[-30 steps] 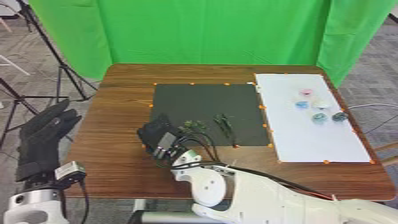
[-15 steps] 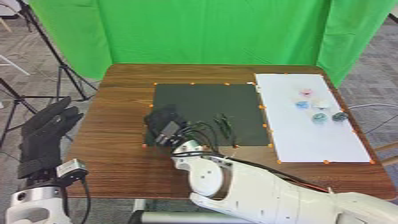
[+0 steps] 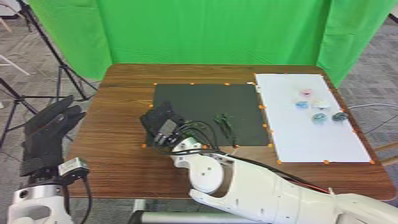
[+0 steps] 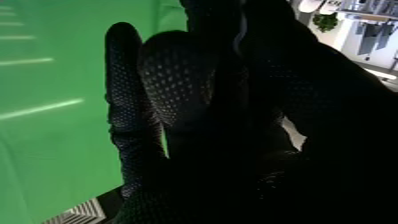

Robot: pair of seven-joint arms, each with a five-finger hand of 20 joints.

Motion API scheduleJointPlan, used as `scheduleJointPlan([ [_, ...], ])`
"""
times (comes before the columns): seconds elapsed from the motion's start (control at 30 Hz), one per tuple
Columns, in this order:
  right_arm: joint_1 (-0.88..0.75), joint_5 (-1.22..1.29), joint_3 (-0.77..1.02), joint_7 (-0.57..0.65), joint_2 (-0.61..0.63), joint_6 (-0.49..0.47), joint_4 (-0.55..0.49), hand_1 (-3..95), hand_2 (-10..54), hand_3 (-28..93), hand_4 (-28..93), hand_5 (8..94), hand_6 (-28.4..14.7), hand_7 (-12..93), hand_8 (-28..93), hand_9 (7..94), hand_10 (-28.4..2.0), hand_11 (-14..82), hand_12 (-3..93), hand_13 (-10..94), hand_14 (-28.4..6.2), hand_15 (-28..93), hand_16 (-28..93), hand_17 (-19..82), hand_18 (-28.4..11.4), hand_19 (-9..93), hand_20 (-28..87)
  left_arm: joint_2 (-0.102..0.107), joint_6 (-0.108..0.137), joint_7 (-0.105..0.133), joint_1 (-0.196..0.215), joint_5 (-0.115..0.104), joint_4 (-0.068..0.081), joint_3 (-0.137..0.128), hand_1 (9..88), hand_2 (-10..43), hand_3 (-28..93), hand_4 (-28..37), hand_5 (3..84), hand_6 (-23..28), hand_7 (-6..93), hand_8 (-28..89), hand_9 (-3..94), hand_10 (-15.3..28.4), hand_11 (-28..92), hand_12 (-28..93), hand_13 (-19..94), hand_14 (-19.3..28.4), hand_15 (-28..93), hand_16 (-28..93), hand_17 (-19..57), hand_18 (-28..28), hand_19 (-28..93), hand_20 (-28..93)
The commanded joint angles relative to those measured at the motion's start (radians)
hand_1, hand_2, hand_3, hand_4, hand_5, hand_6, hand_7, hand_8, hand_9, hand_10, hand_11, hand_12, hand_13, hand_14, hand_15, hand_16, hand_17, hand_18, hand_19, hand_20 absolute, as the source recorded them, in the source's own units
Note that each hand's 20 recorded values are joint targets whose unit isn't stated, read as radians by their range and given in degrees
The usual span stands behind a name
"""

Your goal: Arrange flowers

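Picking a stem seems the job now: your black-gloved right hand (image 3: 162, 121) hovers at the black rectangular mat's (image 3: 206, 98) nine o'clock, fingers curled, close together; spread them, then reach the slim green leafy stems (image 3: 226, 125) at five.

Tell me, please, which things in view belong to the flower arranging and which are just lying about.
For the job:
green stems
small flower heads
dark mat
white sheet
right hand
left hand

Just around:
green curtain
black stand
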Motion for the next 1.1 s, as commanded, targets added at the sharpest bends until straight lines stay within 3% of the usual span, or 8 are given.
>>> scheduleJointPlan([
  [0.03, -0.025, -0.014, 0.037, -0.018, -0.015, -0.048, -0.02, 51.1, -9.5, 75, -28, 77.2, 0.0, 24, 2, 87.9, -7.4, 12.7, 36.4, 80, -6.1, 66, 20, 34, -17.2, 87, -15, 0.004, -0.011, -0.011, -0.007, 0.001, 0.004, 0.006, 25.9, 4.7, 83, -17.7, 40.7, 10.0, 17.8, -11, 37.1, 20.0, 37, 8, 25, 27.3, 63, -16, -9.0, 21.8, 58, 2],
  [0.27, -0.086, -0.036, 0.107, -0.069, -0.034, -0.103, -0.037, 47.4, -9.5, 75, -28, 73.0, -1.9, 24, 1, 81.2, -9.2, 19.6, 31.3, 76, -7.4, 68, 19, 32, -18.2, 85, -11, -0.002, -0.014, -0.019, -0.007, 0.011, 0.004, 0.004, 25.9, 4.6, 84, -17.4, 40.8, 10.0, 17.8, -11, 37.1, 20.0, 37, 8, 25, 27.2, 63, -16, -9.0, 21.8, 58, 2],
  [0.3, -0.117, -0.065, 0.146, -0.099, -0.045, -0.123, -0.039, 46.0, -9.5, 76, -28, 72.3, -2.1, 24, 1, 79.7, -9.7, 20.9, 30.4, 74, -7.8, 69, 19, 31, -18.6, 85, -10, 0.004, -0.011, -0.013, -0.007, 0.002, 0.004, 0.008, 26.0, 4.6, 84, -17.4, 40.7, 10.0, 17.9, -11, 37.1, 20.0, 38, 8, 25, 27.1, 63, -16, -9.0, 21.8, 58, 2],
  [0.5, -0.107, -0.05, 0.141, -0.086, -0.039, -0.147, -0.045, 42.4, -9.5, 80, -28, 69.8, -2.7, 22, -3, 74.5, -11.9, 27.2, 25.1, 71, -8.9, 71, 18, 30, -19.5, 84, -8, -0.001, -0.017, -0.022, -0.011, 0.012, 0.005, 0.007, 26.3, 4.4, 84, -17.0, 40.8, 10.1, 17.9, -11, 37.1, 19.9, 38, 8, 25, 27.1, 63, -16, -9.0, 21.8, 58, 2],
  [0.53, -0.114, -0.056, 0.148, -0.093, -0.041, -0.149, -0.046, 42.2, -9.5, 80, -28, 69.4, -2.7, 22, -3, 74.0, -12.2, 27.8, 24.6, 71, -9.1, 71, 18, 30, -19.6, 83, -7, 0.005, -0.01, -0.012, -0.005, 0.005, 0.004, 0.008, 26.3, 4.3, 84, -17.0, 40.8, 10.0, 17.9, -11, 37.1, 20.0, 38, 8, 25, 27.1, 63, -16, -9.0, 21.8, 58, 2],
  [0.83, -0.311, -0.25, 0.387, -0.29, -0.121, -0.228, -0.071, 39.8, -9.5, 82, -28, 67.3, -3.4, 22, -13, 70.0, -14.7, 32.6, 19.5, 68, -10.5, 73, 17, 28, -20.9, 82, -4, 0.001, -0.015, -0.024, -0.009, 0.012, 0.004, 0.008, 26.7, 3.9, 83, -16.6, 40.7, 10.0, 17.9, -11, 37.0, 19.9, 38, 8, 25, 27.0, 63, -16, -9.0, 21.8, 58, 2],
  [0.87, -0.199, -0.137, 0.253, -0.176, -0.086, -0.213, -0.055, 39.8, -9.5, 82, -27, 67.2, -3.5, 22, -13, 69.9, -14.8, 32.7, 19.3, 68, -10.5, 73, 17, 28, -21.0, 82, -4, 0.002, -0.015, -0.023, -0.009, 0.012, 0.004, 0.008, 26.7, 3.9, 83, -16.6, 40.7, 10.0, 18.0, -11, 37.0, 19.9, 38, 8, 25, 27.1, 63, -16, -9.0, 21.8, 58, 2],
  [1.1, -0.095, -0.05, 0.156, -0.106, -0.046, -0.183, -0.075, 39.1, -9.5, 81, -27, 65.9, -4.0, 22, -13, 68.9, -15.5, 32.9, 18.8, 67, -11.2, 74, 17, 27, -21.5, 81, -3, 0.01, 0.01, 0.005, 0.036, -0.009, -0.009, -0.008, 26.7, 3.7, 84, -16.4, 40.7, 10.0, 17.9, -11, 37.0, 19.9, 38, 8, 25, 27.0, 63, -16, -9.0, 21.8, 58, 2],
])
